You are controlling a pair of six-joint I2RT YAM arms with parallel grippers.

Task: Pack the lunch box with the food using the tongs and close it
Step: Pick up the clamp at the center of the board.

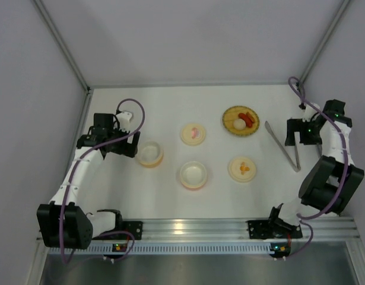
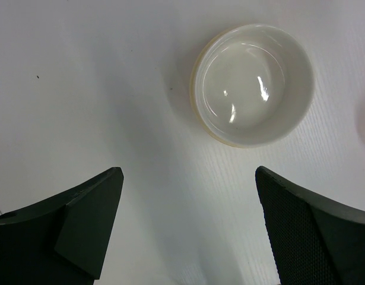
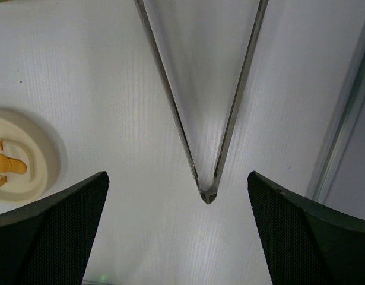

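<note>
Right fingers [image 3: 57, 231] spread wide and empty, the tongs [image 3: 208, 195] lying joint-first between their tips. Left fingers [image 2: 81, 228] gape open too, a cream bowl [image 2: 253, 83] just ahead.

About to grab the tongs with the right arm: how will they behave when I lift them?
The tongs look thin, polished metal: probably light but slippery. Open V arms likely spring back when squeezed. Lying flat on the smooth table, they may skid if nudged.

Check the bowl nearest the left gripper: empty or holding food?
Empty. The left wrist view shows the bowl with only glare on its bare white bottom; the food lies on the woven plate.
</note>
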